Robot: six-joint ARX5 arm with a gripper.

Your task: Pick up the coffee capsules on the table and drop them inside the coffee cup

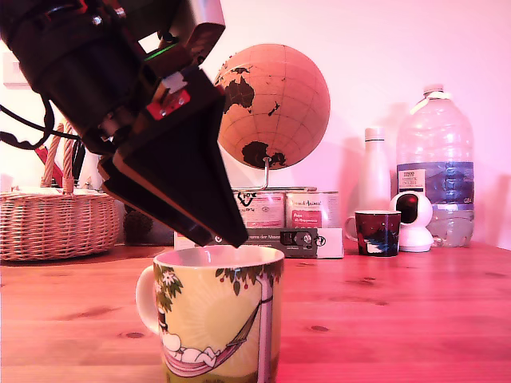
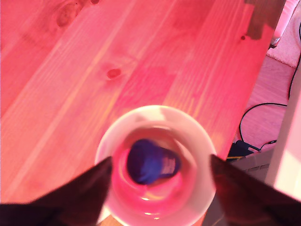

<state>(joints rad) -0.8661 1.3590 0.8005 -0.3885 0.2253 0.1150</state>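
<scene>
The yellow-green coffee cup (image 1: 215, 319) with the hammock drawing stands on the reddish wooden table (image 1: 383, 311) near the front. My gripper (image 1: 229, 237) hangs just above its rim, tilted down. In the wrist view the cup (image 2: 113, 146) is seen from above and shows its white inside. A dark-blue coffee capsule (image 2: 151, 161) is inside it, low down and blurred. My gripper (image 2: 160, 162) is open, one dark finger on each side of the cup's mouth, with nothing held between them. In the exterior view the capsule is hidden by the cup's wall.
At the back of the table stand a wicker basket (image 1: 56, 223), a globe (image 1: 275, 104), tins (image 1: 287, 209), a small dark espresso cup (image 1: 377, 231), a white bottle (image 1: 374, 171), a water bottle (image 1: 435, 163) and a small white camera (image 1: 413, 219). The wrist view shows the table edge (image 2: 244, 94) with cables (image 2: 254, 117) on the floor beyond it.
</scene>
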